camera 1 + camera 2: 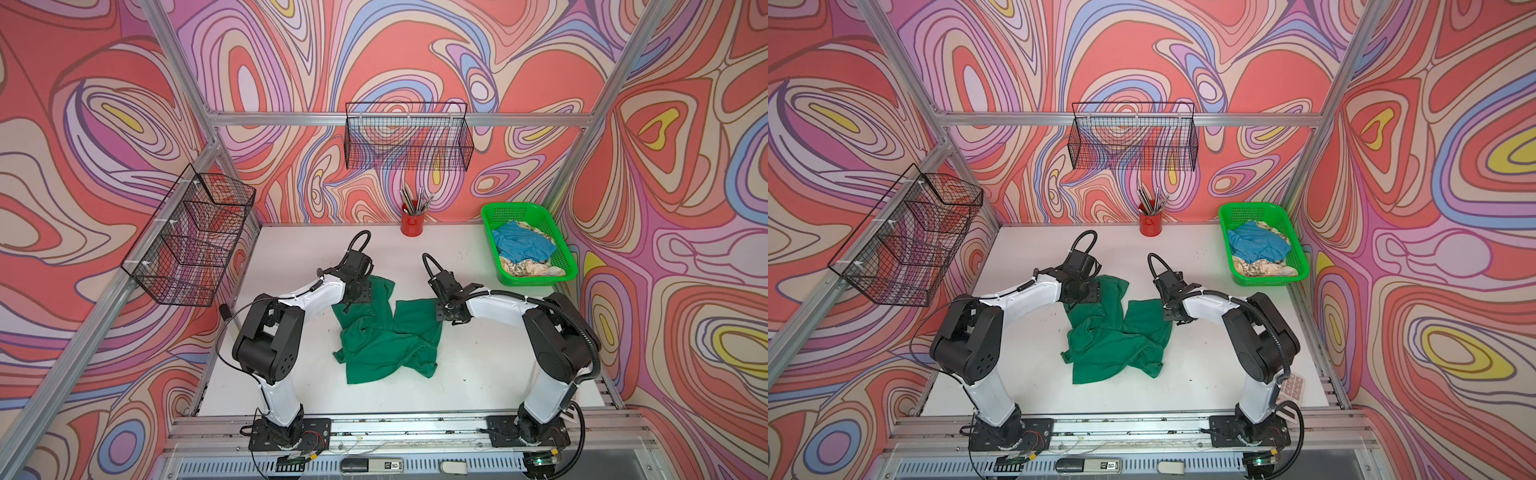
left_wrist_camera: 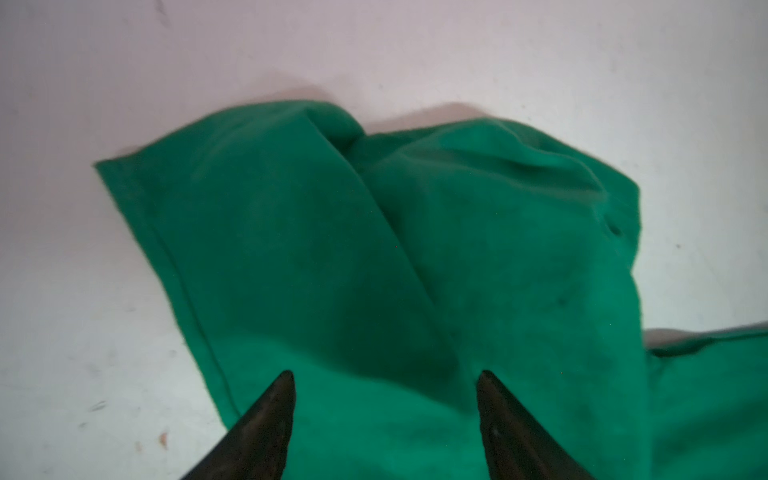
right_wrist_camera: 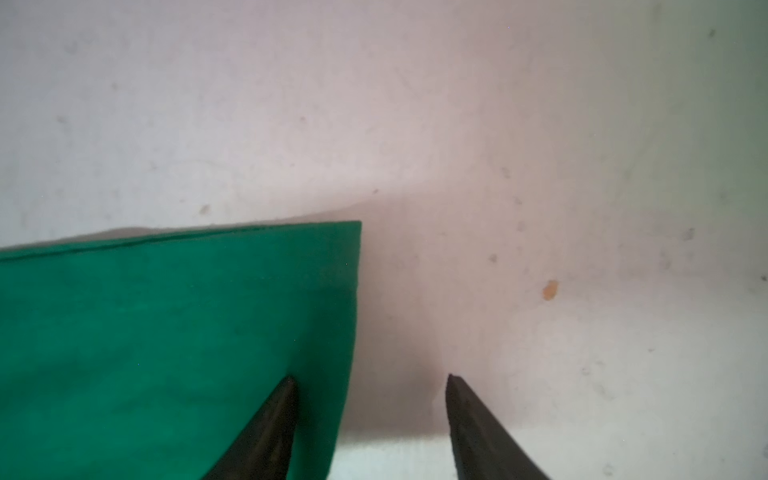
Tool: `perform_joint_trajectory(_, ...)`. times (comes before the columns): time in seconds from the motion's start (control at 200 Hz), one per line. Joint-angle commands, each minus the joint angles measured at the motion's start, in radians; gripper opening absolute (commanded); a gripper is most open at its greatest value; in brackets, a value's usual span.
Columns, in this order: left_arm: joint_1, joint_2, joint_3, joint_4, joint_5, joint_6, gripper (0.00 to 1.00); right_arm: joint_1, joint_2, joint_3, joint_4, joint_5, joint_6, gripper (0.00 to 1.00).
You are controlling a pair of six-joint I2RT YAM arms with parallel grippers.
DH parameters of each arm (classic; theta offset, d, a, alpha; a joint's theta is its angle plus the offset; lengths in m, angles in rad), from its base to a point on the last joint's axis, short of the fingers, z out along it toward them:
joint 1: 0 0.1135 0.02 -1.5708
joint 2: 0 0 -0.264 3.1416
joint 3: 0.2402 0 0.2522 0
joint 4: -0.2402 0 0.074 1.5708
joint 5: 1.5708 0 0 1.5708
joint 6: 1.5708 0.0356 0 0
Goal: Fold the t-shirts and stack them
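Observation:
A dark green t-shirt (image 1: 386, 336) (image 1: 1117, 336) lies crumpled in the middle of the white table. My left gripper (image 2: 385, 374) hovers open over its far left part (image 2: 374, 249), cloth beneath both fingers and nothing pinched. In both top views the left wrist (image 1: 357, 291) covers that gripper. My right gripper (image 3: 372, 376) is open at the shirt's far right corner (image 3: 166, 332), one finger above the cloth edge and one above bare table. A light blue t-shirt (image 1: 521, 245) and a cream patterned one (image 1: 528, 268) lie bunched in the green basket (image 1: 536, 281).
A red cup of pens (image 1: 412, 224) stands at the back of the table. Black wire baskets hang on the back wall (image 1: 409, 137) and on the left wall (image 1: 195, 237). A calculator (image 1: 1293, 384) lies by the right arm's base.

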Motion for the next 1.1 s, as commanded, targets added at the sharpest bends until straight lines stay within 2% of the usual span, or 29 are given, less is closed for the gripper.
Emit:
perform_joint_trajectory(0.0, 0.051, 0.024, 0.060, -0.036, -0.093, 0.015, 0.71, -0.021, 0.009, -0.029, -0.031, 0.030, -0.007, 0.60)
perform_joint_trajectory(0.19, 0.114, 0.114, 0.197, -0.050, -0.071, 0.059, 0.71, -0.024, 0.028, -0.012, -0.024, 0.024, -0.016, 0.60)
perform_joint_trajectory(0.396, 0.119, 0.250, 0.337, -0.100, -0.036, 0.093, 0.70, -0.026, 0.047, 0.003, -0.015, 0.013, -0.015, 0.59)
perform_joint_trajectory(0.491, 0.120, 0.288, 0.362, -0.114, -0.011, 0.099, 0.67, -0.029, 0.048, 0.009, -0.014, 0.014, -0.015, 0.60)
perform_joint_trajectory(0.576, 0.119, 0.307, 0.373, -0.135, -0.007, 0.098, 0.59, -0.035, 0.050, 0.013, -0.016, 0.017, -0.020, 0.60)
perform_joint_trajectory(0.646, 0.118, 0.307, 0.363, -0.136, -0.003, 0.092, 0.48, -0.046, 0.054, 0.016, -0.016, 0.022, -0.026, 0.60)
perform_joint_trajectory(0.736, 0.120, 0.294, 0.345, -0.132, -0.029, 0.084, 0.23, -0.071, 0.062, 0.016, -0.011, 0.022, -0.039, 0.59)
perform_joint_trajectory(0.831, 0.131, 0.267, 0.333, -0.131, -0.063, 0.083, 0.00, -0.109, 0.070, 0.019, -0.005, 0.023, -0.057, 0.60)
perform_joint_trajectory(1.097, 0.210, 0.076, 0.232, -0.100, -0.100, 0.080, 0.00, -0.271, 0.079, 0.022, 0.005, 0.040, -0.081, 0.59)
